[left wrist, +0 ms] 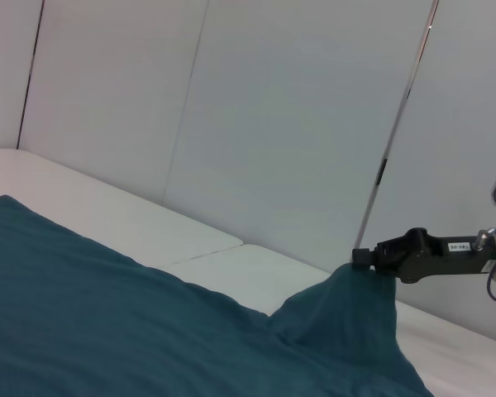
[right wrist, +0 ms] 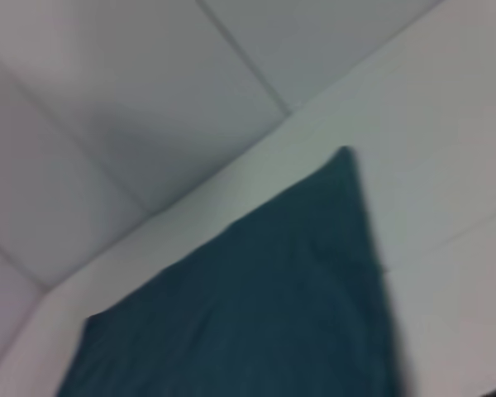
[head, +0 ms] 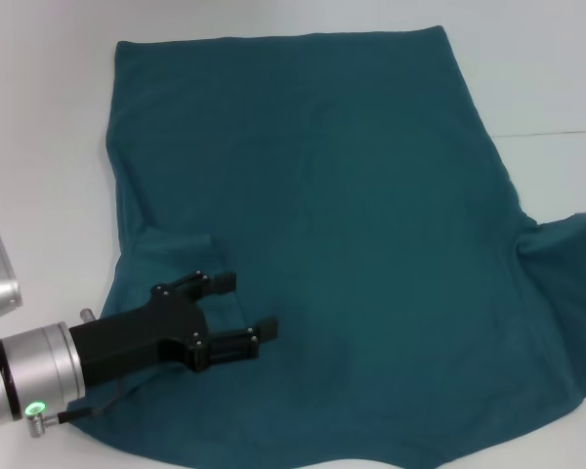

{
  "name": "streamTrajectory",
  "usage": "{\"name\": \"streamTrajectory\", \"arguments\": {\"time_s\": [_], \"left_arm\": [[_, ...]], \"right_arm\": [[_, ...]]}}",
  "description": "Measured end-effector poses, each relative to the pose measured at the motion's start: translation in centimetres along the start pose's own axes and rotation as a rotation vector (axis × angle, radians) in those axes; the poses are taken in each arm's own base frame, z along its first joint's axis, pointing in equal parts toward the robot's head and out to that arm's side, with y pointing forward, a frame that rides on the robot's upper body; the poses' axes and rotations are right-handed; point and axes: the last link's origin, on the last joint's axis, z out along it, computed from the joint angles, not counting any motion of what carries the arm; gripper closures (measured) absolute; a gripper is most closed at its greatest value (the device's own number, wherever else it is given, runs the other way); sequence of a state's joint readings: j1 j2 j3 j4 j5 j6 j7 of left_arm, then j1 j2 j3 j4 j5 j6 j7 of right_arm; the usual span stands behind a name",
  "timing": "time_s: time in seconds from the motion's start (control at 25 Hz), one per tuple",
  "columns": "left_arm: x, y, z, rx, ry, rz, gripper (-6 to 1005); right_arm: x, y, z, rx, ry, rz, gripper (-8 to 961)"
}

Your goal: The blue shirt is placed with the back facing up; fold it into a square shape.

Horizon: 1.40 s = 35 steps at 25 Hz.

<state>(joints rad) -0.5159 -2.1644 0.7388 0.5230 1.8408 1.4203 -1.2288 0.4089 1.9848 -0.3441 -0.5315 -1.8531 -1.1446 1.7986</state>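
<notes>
Just one blue shirt (head: 352, 215), two hands.

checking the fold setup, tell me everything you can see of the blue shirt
The shirt is a dark teal, soft cotton-looking tee, spread mostly flat on a white table with its plain side up and straight hem far from the robot. No lettering shows. The left sleeve is folded in over the body; the left gripper hovers there, jaws open. The right sleeve is pulled up into a peak, pinched by the right gripper.
</notes>
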Motion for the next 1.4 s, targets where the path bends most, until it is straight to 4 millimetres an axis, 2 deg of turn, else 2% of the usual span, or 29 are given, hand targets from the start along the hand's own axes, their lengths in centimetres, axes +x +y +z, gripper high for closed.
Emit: {"name": "streamTrajectory", "arguments": {"time_s": [0.4,0.72,1.08,1.24,1.4], "left_arm": [[-0.1,-0.1,-0.1,0.005,0.000,-0.002,51],[0.0,-0.1,0.0,0.006,0.002,-0.003,51],[-0.1,-0.2,0.0,0.015,0.000,-0.004,51],[-0.2,-0.3,0.0,0.027,-0.005,-0.007,51],[-0.3,-0.5,-0.2,0.040,-0.001,-0.012,51]], "right_arm": [[0.1,2.5,1.8,-0.108,0.044,-0.019,932],[1.1,4.8,4.4,-0.150,0.088,-0.033,930],[3.5,8.6,8.4,-0.223,0.189,-0.115,927],[4.3,10.5,8.9,-0.291,0.206,-0.160,851],[3.8,10.3,8.6,-0.300,0.197,-0.155,775]]}}
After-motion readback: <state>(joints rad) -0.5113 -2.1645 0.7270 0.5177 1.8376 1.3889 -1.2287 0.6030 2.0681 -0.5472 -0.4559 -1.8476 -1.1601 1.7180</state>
